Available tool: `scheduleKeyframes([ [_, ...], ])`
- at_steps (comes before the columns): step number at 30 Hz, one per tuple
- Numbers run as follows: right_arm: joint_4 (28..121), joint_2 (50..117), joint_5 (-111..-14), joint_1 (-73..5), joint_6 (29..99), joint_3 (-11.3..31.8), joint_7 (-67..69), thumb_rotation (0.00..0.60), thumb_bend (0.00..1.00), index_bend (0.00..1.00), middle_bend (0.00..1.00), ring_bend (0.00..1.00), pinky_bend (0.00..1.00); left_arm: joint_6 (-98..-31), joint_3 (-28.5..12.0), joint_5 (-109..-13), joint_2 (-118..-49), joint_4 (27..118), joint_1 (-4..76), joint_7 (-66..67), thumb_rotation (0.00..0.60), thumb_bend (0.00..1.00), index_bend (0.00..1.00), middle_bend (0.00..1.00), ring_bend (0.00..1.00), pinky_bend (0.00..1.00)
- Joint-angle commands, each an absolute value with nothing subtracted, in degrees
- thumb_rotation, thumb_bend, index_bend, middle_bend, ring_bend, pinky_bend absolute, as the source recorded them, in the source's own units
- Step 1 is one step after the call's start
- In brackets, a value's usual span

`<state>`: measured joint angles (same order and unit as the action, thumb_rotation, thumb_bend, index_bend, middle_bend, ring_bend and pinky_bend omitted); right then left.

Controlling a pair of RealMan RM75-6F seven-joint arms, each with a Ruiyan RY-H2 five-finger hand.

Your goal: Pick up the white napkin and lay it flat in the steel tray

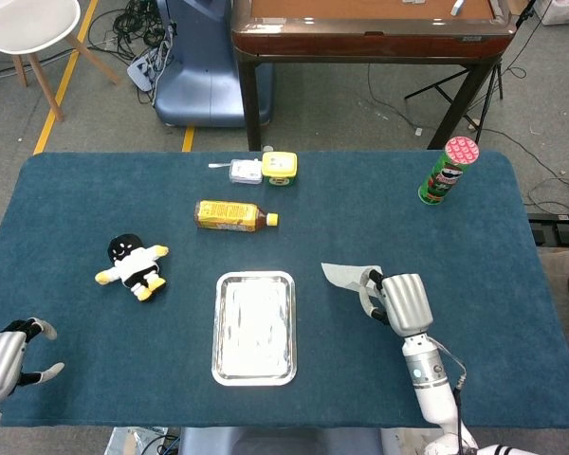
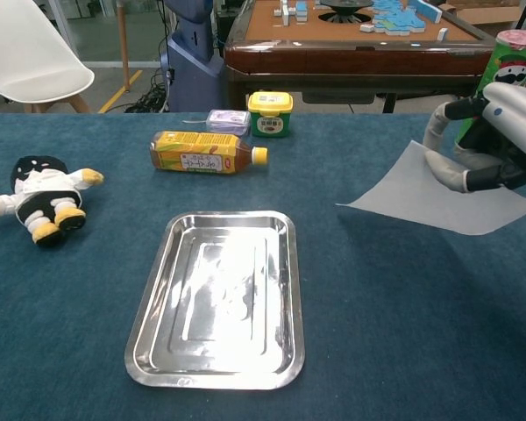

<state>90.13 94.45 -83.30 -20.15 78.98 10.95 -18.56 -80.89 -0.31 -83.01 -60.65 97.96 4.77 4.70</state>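
Blue carpet-like cloth is covering the counter (image 1: 455, 237), and beyond its far edge a brown wooden table (image 1: 370, 28) is standing on the grey floor, with a white chair (image 1: 24, 24) off at the far left corner of the room. Over on the right side, the right robot hand (image 1: 398, 301) is gripping the white napkin (image 2: 434, 195), fingers clamped on its right-hand part, and the sheet is hanging clear of the cloth in the chest view, tilted, its left corner dipping lowest toward the counter. From the head view the napkin (image 1: 346, 276) is sitting just to the right of the steel tray (image 1: 255, 327) and apart from it. That tray is lying flat near the front middle of the counter, its shiny floor bare. The left robot hand (image 1: 5, 358) is hovering above the front left corner, holding nothing, fingers spread apart. Elsewhere, a black-and-white plush toy (image 1: 135, 264) with yellow paws is lying left of the tray, a bottle with a yellow label (image 1: 230, 215) is lying on its side behind the tray, and further back a yellow-lidded tub (image 1: 279, 169) is standing beside a small clear box (image 1: 244, 172). A green Pringles can (image 1: 448, 171) is standing upright at the far right.
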Motion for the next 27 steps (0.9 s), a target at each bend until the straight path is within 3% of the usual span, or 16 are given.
scheduleKeyframes([
  [1, 90.15, 95.65, -82.78, -20.87, 79.38, 11.94, -19.24, 0.600, 0.55, 0.61, 1.00, 1.00, 1.00, -80.93, -0.27, -83.16, -60.62, 98.02, 4.77, 4.65, 0.600, 0.07, 0.48, 0.44, 0.36, 0.58],
  [11, 88.48, 99.46, -82.25, -25.10, 77.56, 14.35, -21.66, 0.600, 0.55, 0.62, 1.00, 1.00, 1.00, -80.95, -0.51, -82.67, -60.31, 97.90, 4.71, 4.05, 0.600, 0.07, 0.48, 0.44, 0.37, 0.58],
  [27, 93.64, 103.58, -81.94, -30.04, 75.94, 15.14, -29.86, 0.600, 0.55, 0.62, 1.00, 1.00, 1.00, -81.10, -0.61, -82.63, -59.73, 97.98, 4.58, 3.19, 0.600, 0.07, 0.48, 0.44, 0.36, 0.58],
])
